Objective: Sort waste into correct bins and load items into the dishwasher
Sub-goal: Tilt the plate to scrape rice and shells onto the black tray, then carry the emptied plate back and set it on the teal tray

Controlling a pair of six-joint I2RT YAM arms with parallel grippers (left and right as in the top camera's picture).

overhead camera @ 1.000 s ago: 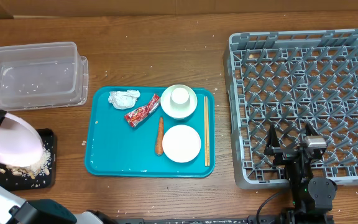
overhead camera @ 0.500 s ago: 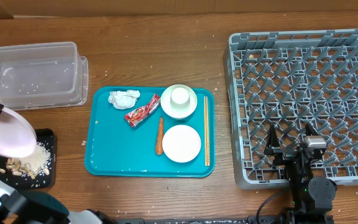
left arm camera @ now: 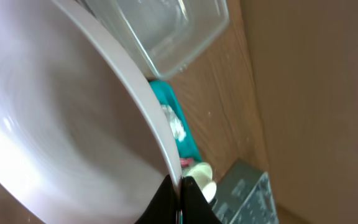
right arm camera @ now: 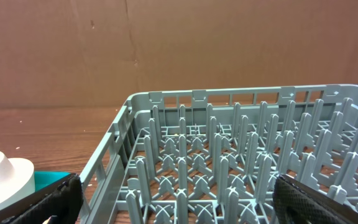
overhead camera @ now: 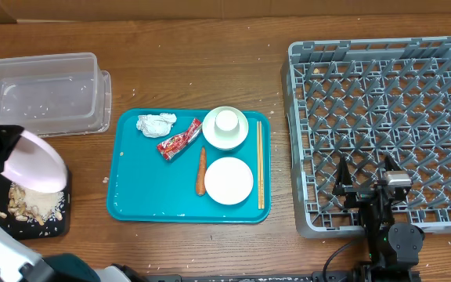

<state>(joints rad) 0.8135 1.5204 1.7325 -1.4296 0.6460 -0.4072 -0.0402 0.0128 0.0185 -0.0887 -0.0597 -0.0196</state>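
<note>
One plate [overhead camera: 36, 160], tipped steeply above the black tray [overhead camera: 63, 215], is pinched at its rim by the left end effector [left arm camera: 180, 199]. The scraps [overhead camera: 31, 202] heaped there could scatter onto the desk [overhead camera: 210, 63], or the plate could slip. Far right, the right end effector [overhead camera: 362, 178] hangs released over the dish rack [overhead camera: 382, 78].

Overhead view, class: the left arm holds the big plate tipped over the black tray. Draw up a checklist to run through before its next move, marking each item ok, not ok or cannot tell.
1. Left gripper shut on the rim of the plate: ok.
2. Plate tilted above the black tray: ok.
3. Food scraps lying on the black tray: ok.
4. Plate face free of scraps: cannot tell; only part of it shows.
5. Dish rack has free pegs for the plate: ok.
6. Right gripper open, holding nothing: ok.
</note>
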